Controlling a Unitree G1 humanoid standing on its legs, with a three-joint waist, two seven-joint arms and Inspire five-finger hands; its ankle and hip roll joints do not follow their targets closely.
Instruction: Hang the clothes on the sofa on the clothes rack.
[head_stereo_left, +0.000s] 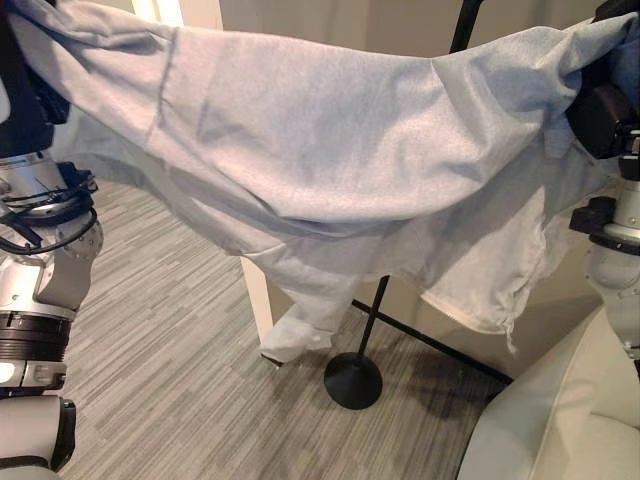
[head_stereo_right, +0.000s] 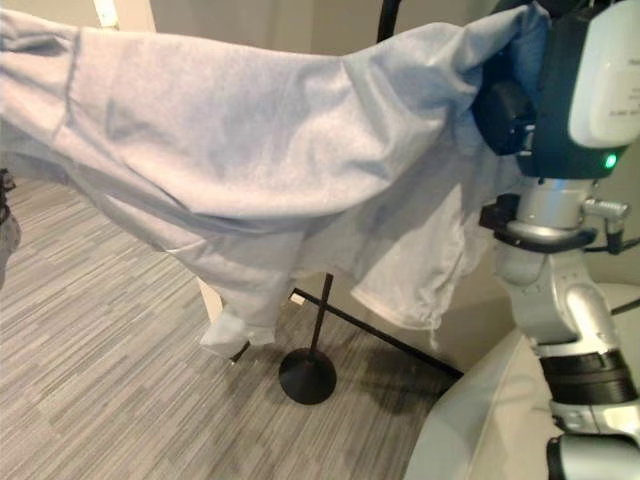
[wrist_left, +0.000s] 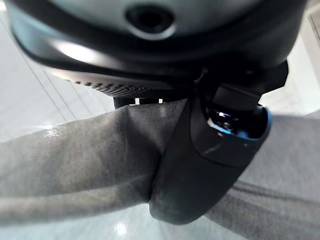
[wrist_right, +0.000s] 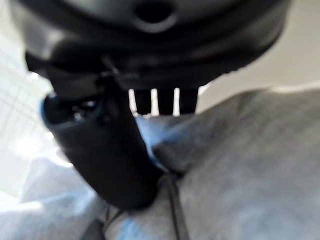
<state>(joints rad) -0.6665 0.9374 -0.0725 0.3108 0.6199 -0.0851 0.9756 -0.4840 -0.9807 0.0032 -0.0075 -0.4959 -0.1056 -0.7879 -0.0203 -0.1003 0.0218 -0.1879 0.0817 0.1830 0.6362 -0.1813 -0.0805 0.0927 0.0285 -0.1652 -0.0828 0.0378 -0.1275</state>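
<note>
Holding the grey garment (head_stereo_left: 330, 150) spread high, both hands pinch it.

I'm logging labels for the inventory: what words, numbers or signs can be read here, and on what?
No text can be read.
The grey sweatshirt, stretched between the left hand and the right hand, shows no print.
The clothes rack and sofa carry none.

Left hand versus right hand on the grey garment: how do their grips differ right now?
The left hand pinches a flat, stretched band of the grey garment under its thumb; the right hand clamps a bunched, crumpled fold. The left hand holds the garment's end on the robot's left, the right hand the opposite end, by the clothes rack pole. Both are shut on cloth, holding it spread above the floor.
</note>
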